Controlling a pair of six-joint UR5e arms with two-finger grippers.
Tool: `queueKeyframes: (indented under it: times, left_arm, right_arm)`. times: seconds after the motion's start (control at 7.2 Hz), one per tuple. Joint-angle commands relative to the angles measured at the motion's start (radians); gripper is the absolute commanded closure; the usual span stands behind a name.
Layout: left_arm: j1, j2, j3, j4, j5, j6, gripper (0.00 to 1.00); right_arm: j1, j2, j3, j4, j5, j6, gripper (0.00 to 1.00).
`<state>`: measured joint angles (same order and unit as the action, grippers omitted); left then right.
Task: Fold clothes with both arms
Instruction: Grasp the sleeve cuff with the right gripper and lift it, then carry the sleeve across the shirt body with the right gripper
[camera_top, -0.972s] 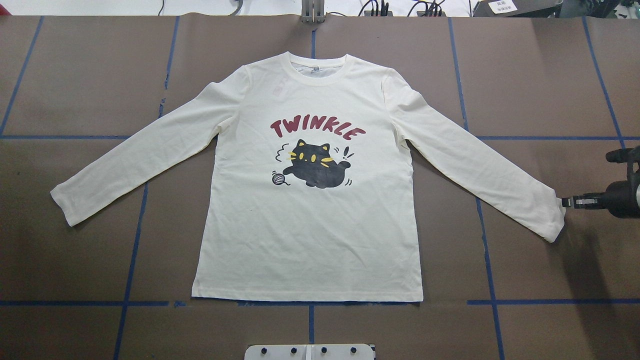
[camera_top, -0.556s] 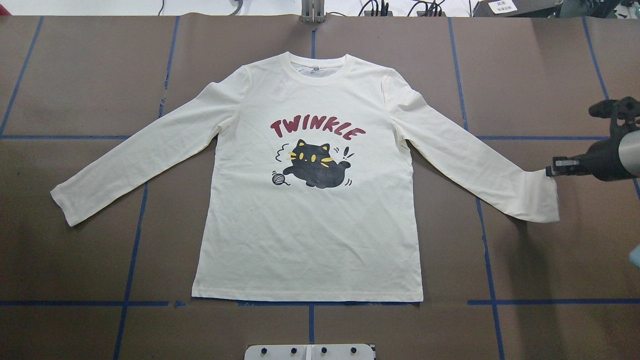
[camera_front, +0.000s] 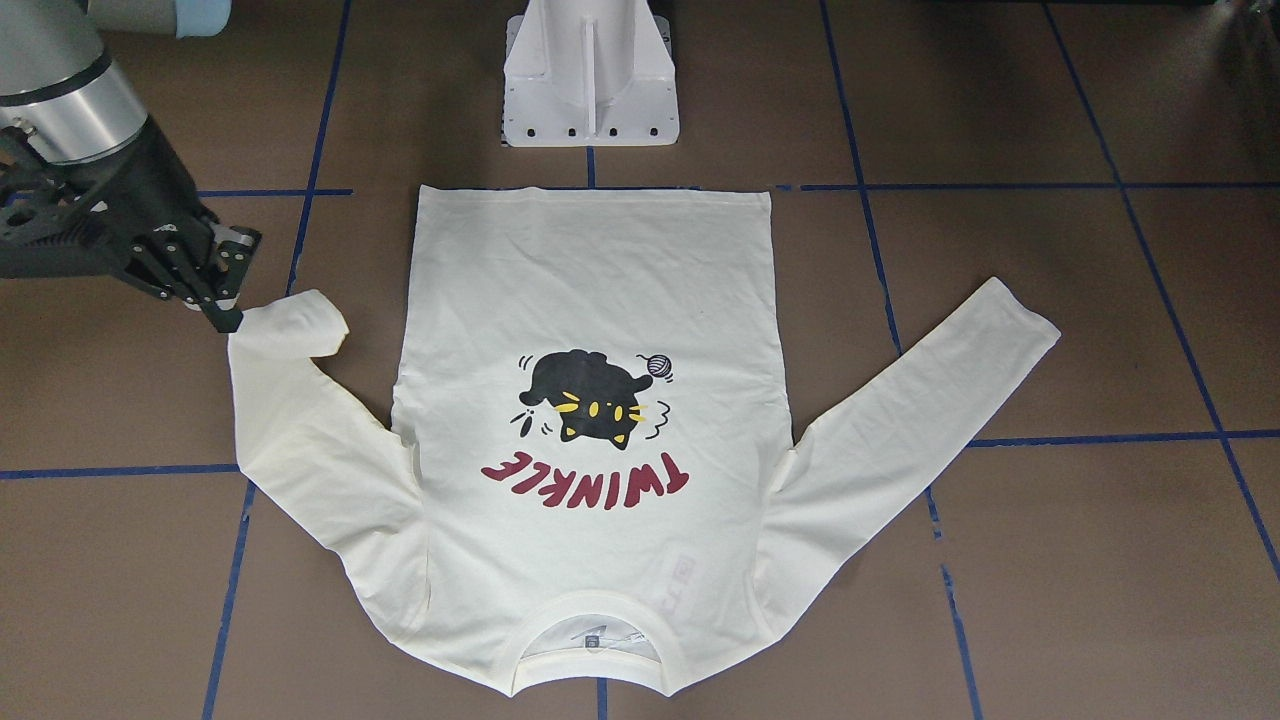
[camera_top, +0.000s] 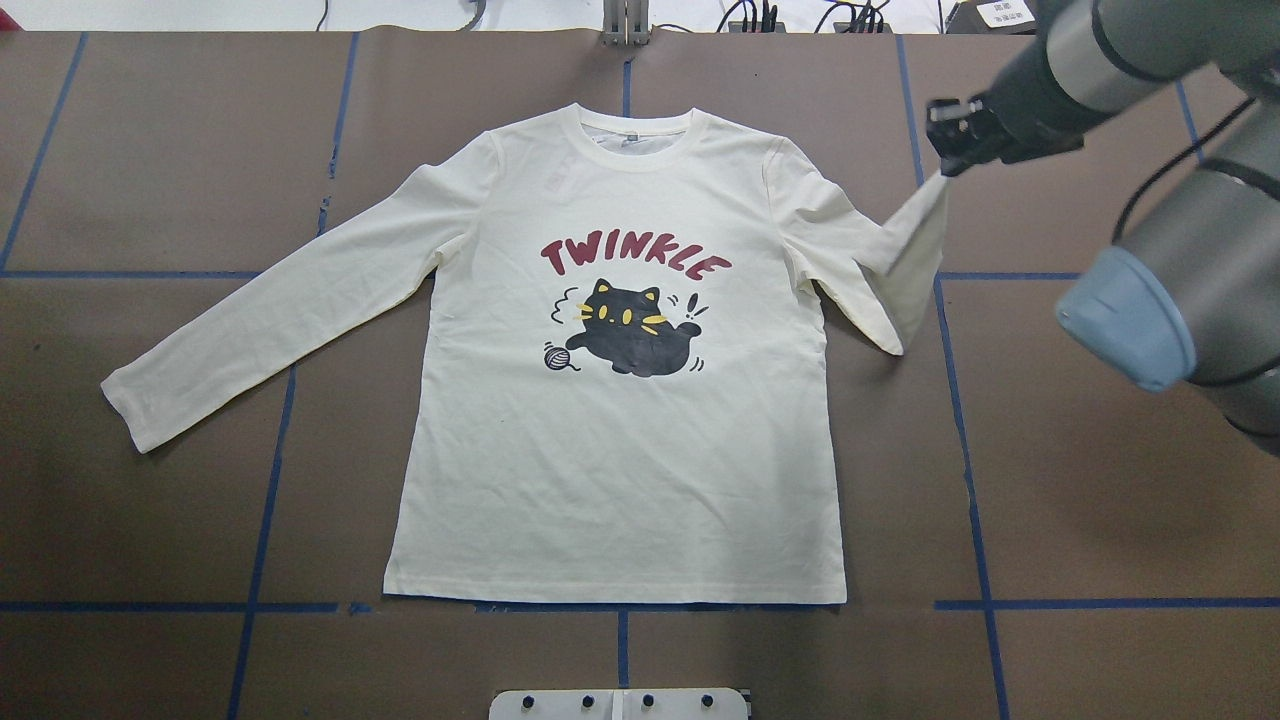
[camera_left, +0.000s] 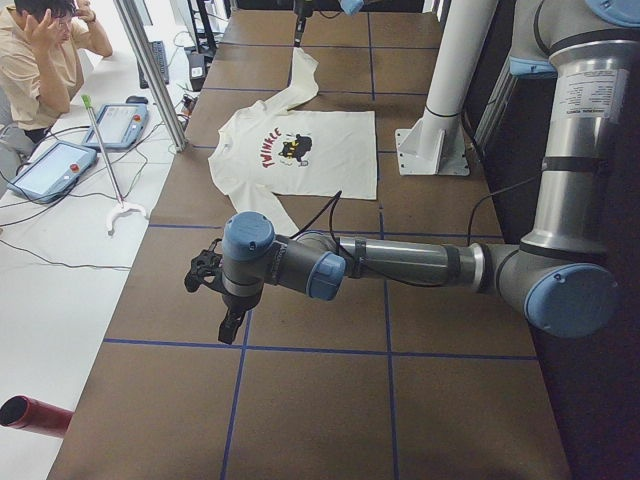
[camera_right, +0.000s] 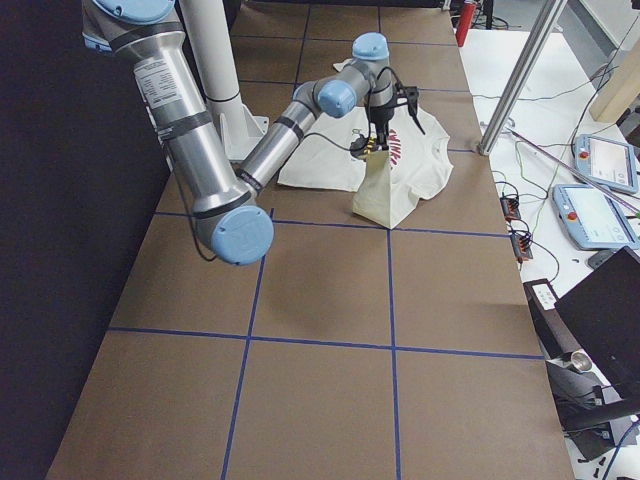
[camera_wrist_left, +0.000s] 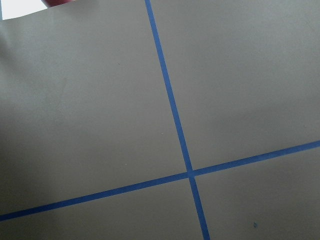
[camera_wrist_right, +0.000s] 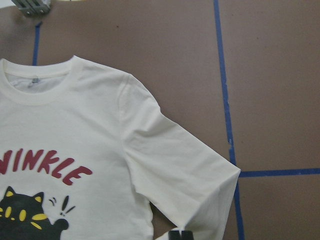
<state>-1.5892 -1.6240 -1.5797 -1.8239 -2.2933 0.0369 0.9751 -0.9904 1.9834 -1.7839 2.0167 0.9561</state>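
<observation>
The cream T-shirt (camera_top: 620, 480) lies flat in the middle of the brown counter (camera_top: 1100, 520). The black cat (camera_top: 630, 335) and the red word TWINKLE (camera_top: 635, 260) face up. The neck points away from the robot.

The right fingers (camera_top: 948, 160) are clenched on the cuff of 1 sleeve (camera_top: 905, 255). They hold the cuff up in the air, near the shirt's shoulder. The sleeve bends up off the counter and hangs from them. The other sleeve (camera_top: 270, 310) lies flat and straight on the counter, out to the side. The right arm (camera_top: 1130, 60) reaches in over the counter from the side.

The left arm (camera_left: 400, 262) stretches high over the counter, apart from the shirt. The left fingers (camera_left: 229, 326) point down at the counter. I cannot tell if they are spread or closed.

Blue tape lines (camera_top: 265, 500) cross the counter. A white base (camera_front: 590, 90) stands near the shirt's bottom edge.
</observation>
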Motion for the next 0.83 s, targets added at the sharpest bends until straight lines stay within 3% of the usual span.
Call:
queueKeyframes:
  times: [0.0,0.14,0.42,0.69]
  left_arm:
    - [0.0,-0.001,0.001,0.0,0.0,0.0,0.0]
    - [0.0,-0.001,0.0,0.0,0.0,0.0,0.0]
    - [0.0,0.001,0.003,0.0,0.0,0.0,0.0]
    - [0.0,0.0,0.003,0.0,0.0,0.0,0.0]
  right_arm:
    - [-0.003,0.334,-0.162,-0.095,-0.056,-0.007,1.0]
    - [-0.036,0.428,-0.245,-0.095,-0.096,-0.004,1.0]
    - [-0.279,0.499,-0.36,-0.037,-0.377,0.036,1.0]
    - [-0.401,0.602,-0.709,0.285,-0.503,0.2,1.0]
